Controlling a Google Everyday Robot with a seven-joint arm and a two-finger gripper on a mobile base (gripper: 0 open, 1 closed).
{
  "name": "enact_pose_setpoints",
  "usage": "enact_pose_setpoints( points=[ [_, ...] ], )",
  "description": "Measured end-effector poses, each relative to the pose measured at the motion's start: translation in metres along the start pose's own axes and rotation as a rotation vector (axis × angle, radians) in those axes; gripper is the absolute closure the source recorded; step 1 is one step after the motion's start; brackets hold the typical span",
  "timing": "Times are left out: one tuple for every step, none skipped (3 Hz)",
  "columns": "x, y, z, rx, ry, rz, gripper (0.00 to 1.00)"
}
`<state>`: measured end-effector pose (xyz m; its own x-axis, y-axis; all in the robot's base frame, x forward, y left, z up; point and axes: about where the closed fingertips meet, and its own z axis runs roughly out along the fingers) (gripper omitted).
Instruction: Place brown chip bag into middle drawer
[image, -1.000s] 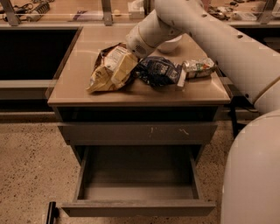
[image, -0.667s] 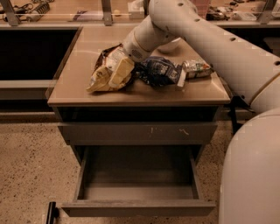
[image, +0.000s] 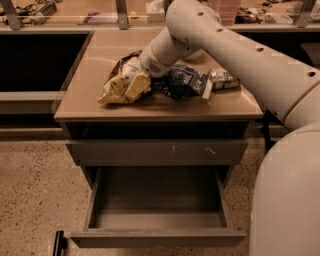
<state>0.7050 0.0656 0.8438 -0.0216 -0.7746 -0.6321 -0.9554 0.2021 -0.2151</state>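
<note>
Lately | white arm's gripper (image: 139, 71), upper centre, leaned closer onto large crinkled brown-and-yellow chip bag (image: 120, 88), unmoved on tan worktop (image: 150, 107) | grasp: cannot tell | pickup pending; wide grey open metal drawer (image: 157, 238), lower centre, waits.

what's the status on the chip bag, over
Gripper down at brown chip bag on countertop. Bag not yet lifted. Middle drawer open below. Dark blue bag close beside chip bag.
</note>
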Motion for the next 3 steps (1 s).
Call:
enact_pose_setpoints(
  points=[
    [0.0, 0.0, 0.0001, 0.0, 0.0, 0.0, 0.65],
    [0.0, 0.0, 0.0001, 0.0, 0.0, 0.0, 0.88],
    [0.0, 0.0001, 0.0001, 0.0, 0.0, 0.0, 1.0]
  ],
)
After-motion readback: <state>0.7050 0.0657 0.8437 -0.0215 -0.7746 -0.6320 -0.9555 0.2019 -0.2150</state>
